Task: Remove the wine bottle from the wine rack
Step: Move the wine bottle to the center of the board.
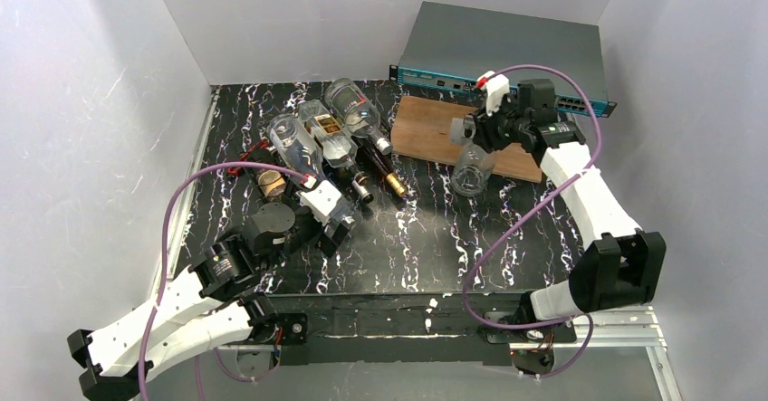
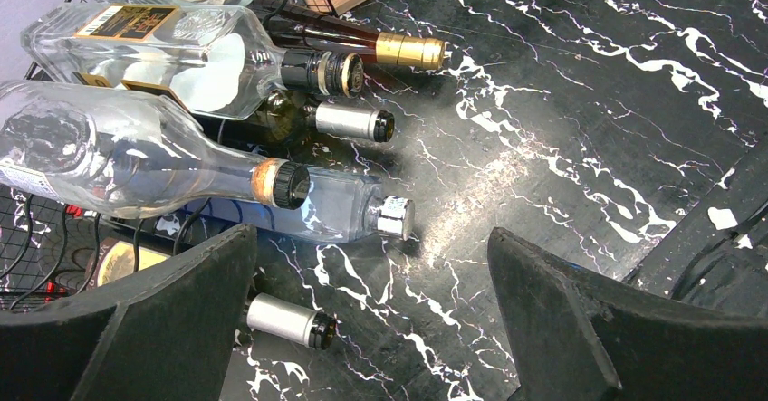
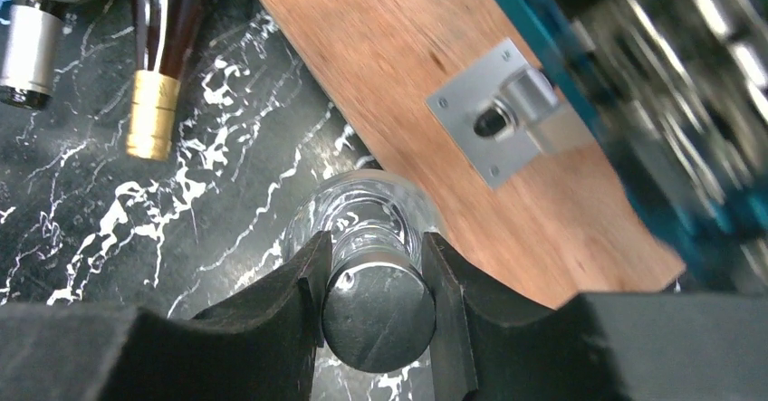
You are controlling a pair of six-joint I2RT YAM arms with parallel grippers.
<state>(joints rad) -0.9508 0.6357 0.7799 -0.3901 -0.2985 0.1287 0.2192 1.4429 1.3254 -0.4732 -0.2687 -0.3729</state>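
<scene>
**Clear wine bottle hangs from the right pincer, away from the rack**

The wine bottle [image 1: 473, 167] is clear glass and looks empty. It hangs upright, neck up, over the far right part of the worktop [image 1: 435, 238], at the near edge of a brown wooden board [image 1: 430, 122]. Whether its base touches the worktop cannot be told.

The right pincer [image 3: 376, 265] is closed on the bottle's dark round cap [image 3: 376, 324].

Glass like this is stiff, smooth and breakable. Empty, it is probably light, but it is slick. A round cap gives little purchase, so the bottle could swing or slip (a hold lower, around the neck under the cap, would likely be surer).

The wine rack [image 2: 23, 229], thin black wire, sits toward the worktop's far left, well apart from the held bottle. It carries several other bottles [image 1: 335, 134] lying on their sides.

The left pincer [image 2: 371, 319] stands wide open and holds nothing, just beside their necks.
</scene>
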